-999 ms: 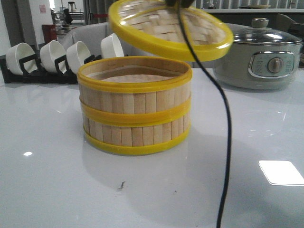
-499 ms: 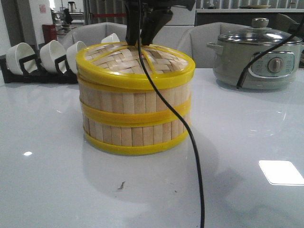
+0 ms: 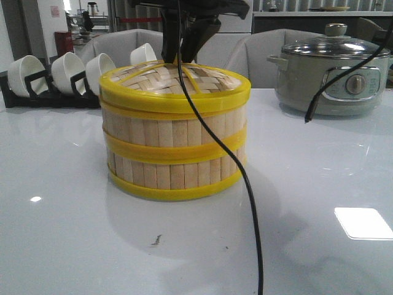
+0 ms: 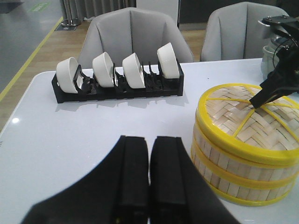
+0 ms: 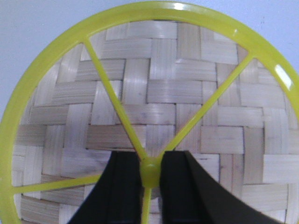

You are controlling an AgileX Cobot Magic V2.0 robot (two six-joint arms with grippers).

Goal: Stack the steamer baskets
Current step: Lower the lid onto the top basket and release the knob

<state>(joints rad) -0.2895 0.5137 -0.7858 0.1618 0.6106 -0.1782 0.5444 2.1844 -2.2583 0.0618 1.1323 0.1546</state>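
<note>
**Op:** Front view, stack status?

**Obs:** You have two steamer baskets [image 3: 174, 157] one on the other at mid-table, yellow rims aligned. The lid [image 3: 175, 86] sits on the upper basket and looks level and seated all round. The right gripper [image 3: 187, 52] comes down onto the lid's centre; its jaw state is not readable from here. A black cable [image 3: 242, 178] hangs in front of the stack. The electric pot [image 3: 334, 77] stands behind to the right, the bowl rack [image 3: 55, 89] behind to the left, both apart from the stack.

**Op:** Left wrist view?

**Obs:** Your left gripper [image 4: 148, 175] hangs over bare table near the stack, fingers pressed together on nothing. The lidded stack [image 4: 245, 154] is complete from this angle too.

**Op:** Right wrist view?

**Obs:** The fingers [image 5: 124, 186] flank the yellow hub [image 5: 149, 170] where the lid's spokes meet, clamped against it on both sides.

**Op:** What's left?

**Obs:** By my judgement, stacking is done. You only need to release the hub and lift clear without dragging the lid.
</note>
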